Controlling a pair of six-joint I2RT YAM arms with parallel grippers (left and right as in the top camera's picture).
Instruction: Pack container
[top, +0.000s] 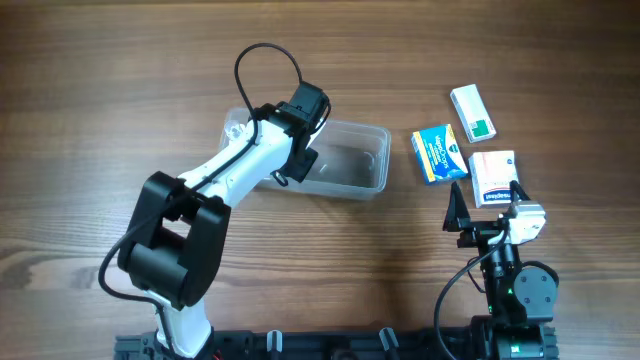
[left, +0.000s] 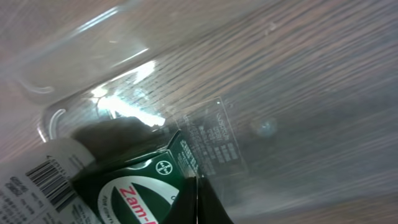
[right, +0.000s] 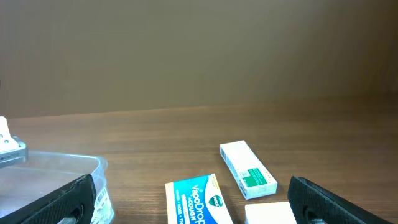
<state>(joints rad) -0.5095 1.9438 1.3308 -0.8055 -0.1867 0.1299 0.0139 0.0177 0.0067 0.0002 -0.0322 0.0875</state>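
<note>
The clear plastic container (top: 368, 172) lies at the table's middle; its wall shows in the left wrist view (left: 81, 37) and in the right wrist view (right: 62, 165). My left gripper (top: 303, 160) reaches into its left half and is shut and empty beside a dark green Zam-Buk box (left: 134, 193), which lies in the container. A white item with a barcode (left: 37, 186) lies beside the box, and something pale sits at the container's left end (top: 237, 128). My right gripper (top: 487, 207) is open and empty near the front right, also in the right wrist view (right: 199, 208).
Three boxes lie right of the container: a white and green one (top: 473, 111) (right: 249, 169), a blue VapoDrops one (top: 438, 153) (right: 199, 202), and a white and red one (top: 493, 175) (right: 267, 214) between the right gripper's fingers.
</note>
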